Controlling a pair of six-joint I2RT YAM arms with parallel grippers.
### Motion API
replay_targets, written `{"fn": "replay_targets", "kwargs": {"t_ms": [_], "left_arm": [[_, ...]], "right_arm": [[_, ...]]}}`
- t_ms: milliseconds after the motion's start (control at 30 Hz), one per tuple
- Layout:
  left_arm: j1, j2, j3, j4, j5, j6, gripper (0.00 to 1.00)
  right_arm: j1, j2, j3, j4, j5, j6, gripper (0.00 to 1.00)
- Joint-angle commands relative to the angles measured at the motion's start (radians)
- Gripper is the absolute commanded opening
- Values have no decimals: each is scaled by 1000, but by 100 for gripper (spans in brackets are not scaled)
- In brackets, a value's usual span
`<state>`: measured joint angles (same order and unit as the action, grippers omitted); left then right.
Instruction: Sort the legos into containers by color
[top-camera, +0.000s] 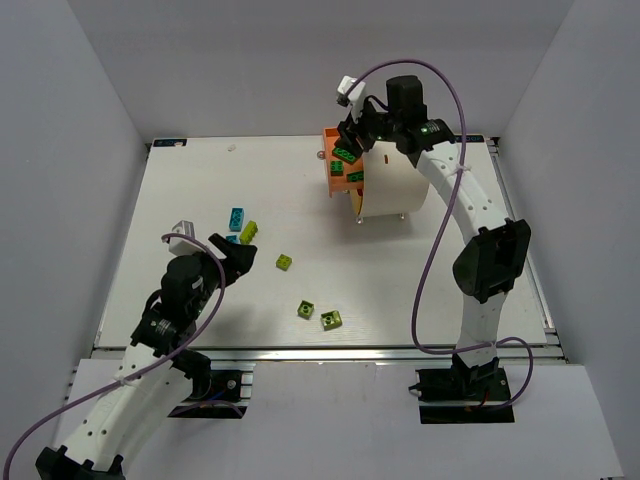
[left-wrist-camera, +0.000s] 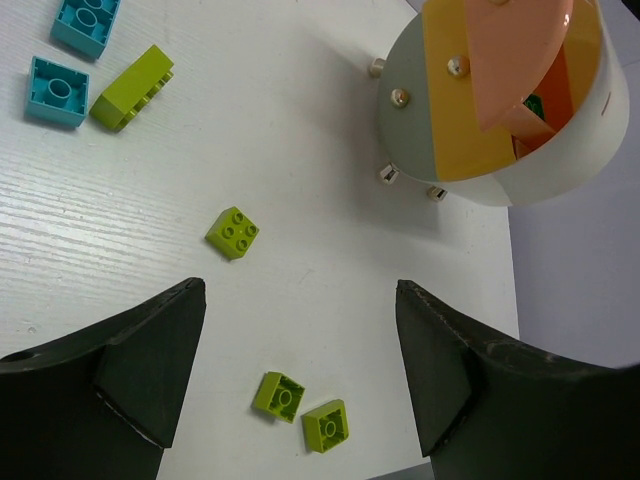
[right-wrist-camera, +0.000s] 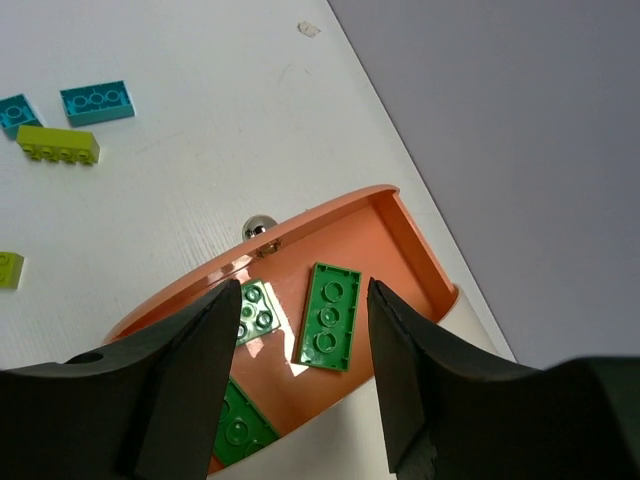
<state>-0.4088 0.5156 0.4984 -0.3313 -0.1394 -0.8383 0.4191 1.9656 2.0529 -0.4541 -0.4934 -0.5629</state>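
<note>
— At the far right of the table (top-camera: 420, 300), what is found?
— The cream-white drum (top-camera: 400, 185) is found lying on its side, with its orange interior (top-camera: 335, 175) turned to the left. Dark green legos (right-wrist-camera: 328, 315) are seen resting inside the orange part. Three can be counted from the right wrist view, one of them washed pale by glare.
— And how is the right gripper (right-wrist-camera: 303, 300) held?
— It is held just above that orange opening. Its jaws are spread apart and nothing is gripped between them.
— Where are the other legos laid?
— They are scattered on the bare table, well apart from the drum. Two teal-blue legos (left-wrist-camera: 57, 90) and a long lime brick (left-wrist-camera: 130, 87) are grouped at the left, the lime one just beside the nearer teal one. A square lime brick (left-wrist-camera: 232, 232) is set alone nearer the middle. A pair of small lime bricks (left-wrist-camera: 279, 395) is placed side by side toward the near edge.
— Is anything held by the left gripper (left-wrist-camera: 300, 290)?
— Nothing is held. Its fingers (left-wrist-camera: 150, 370) are spread wide, and it is poised over the table near the teal and lime group. The lime pair is seen on the table through the gap.
</note>
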Motion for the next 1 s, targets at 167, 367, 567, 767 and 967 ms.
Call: {"fn": "replay_targets", "kwargs": {"t_ms": [167,367,567,767,967], "left_arm": [[4,4,0,26,20,5,86],[4,11,5,26,20,7,86],[4,-5,-3,15,18,4,86],[4,-8,-3,17,15,4,86],[4,-11,-7,20,17,5,86]], "right_arm": [[4,-34,35,-17,-233,-21,32],[59,4,61,-115,-300,-153,0],[107,42,78,-166,-119,-238,0],[141,88,124,-201,87,-293,0],[172,108,142,-232,260,-380,0]]}}
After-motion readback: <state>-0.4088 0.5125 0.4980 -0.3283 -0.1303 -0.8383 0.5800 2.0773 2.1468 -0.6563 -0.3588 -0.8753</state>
